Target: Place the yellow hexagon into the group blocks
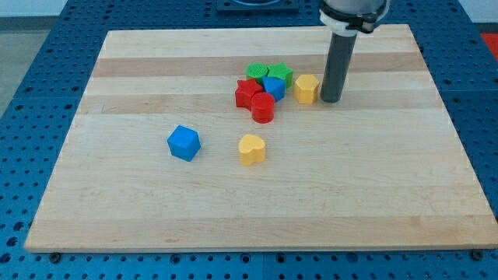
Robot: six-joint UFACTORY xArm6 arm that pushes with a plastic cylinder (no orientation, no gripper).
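Observation:
The yellow hexagon (306,89) lies on the wooden board, just right of a tight group of blocks. The group holds a green block (256,73), a green star-like block (280,74), a blue block (273,87), a red star-like block (247,93) and a red cylinder (263,109). A narrow gap separates the hexagon from the blue block. My tip (330,99) stands on the board right beside the hexagon's right side, touching or nearly touching it.
A blue cube (184,143) lies apart at the lower left of the group. A yellow heart-shaped block (251,149) lies below the group. The wooden board (117,202) rests on a blue perforated table.

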